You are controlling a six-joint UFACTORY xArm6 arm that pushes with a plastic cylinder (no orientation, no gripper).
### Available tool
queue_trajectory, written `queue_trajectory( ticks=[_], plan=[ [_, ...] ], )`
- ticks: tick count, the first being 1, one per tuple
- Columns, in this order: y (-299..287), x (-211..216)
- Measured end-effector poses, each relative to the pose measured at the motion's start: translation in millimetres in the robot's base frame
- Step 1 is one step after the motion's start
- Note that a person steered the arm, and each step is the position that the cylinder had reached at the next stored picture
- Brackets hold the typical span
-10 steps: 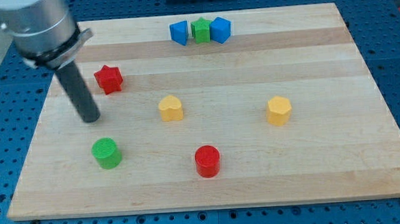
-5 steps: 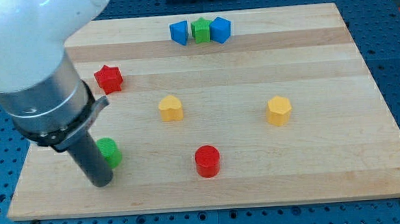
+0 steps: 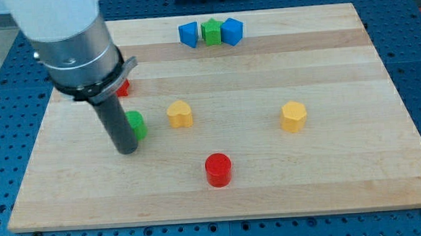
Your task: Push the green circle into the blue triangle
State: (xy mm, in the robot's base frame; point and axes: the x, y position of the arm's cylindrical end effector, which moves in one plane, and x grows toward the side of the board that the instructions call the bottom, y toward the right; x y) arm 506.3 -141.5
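Observation:
The green circle lies on the wooden board left of centre, partly hidden by my rod. My tip rests on the board just below-left of it, touching or nearly touching it. The blue triangle sits at the view's top centre, the left block of a row of three. It is far up and to the right of the green circle.
A green star and a blue block sit right of the blue triangle. A red star peeks out behind my arm. A yellow heart-like block lies right of the green circle. A yellow hexagon and a red cylinder lie further right.
My tip swung down below the green circle, then moved up and right, pushing the circle from the lower left up toward the yellow heart-like block. The red star is now mostly hidden.

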Motion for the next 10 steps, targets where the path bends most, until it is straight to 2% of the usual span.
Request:
queue_trajectory(
  ticks=[3,10],
  plan=[
    [7.4,-62.1],
    [-1.4,-163.7]
  ],
)
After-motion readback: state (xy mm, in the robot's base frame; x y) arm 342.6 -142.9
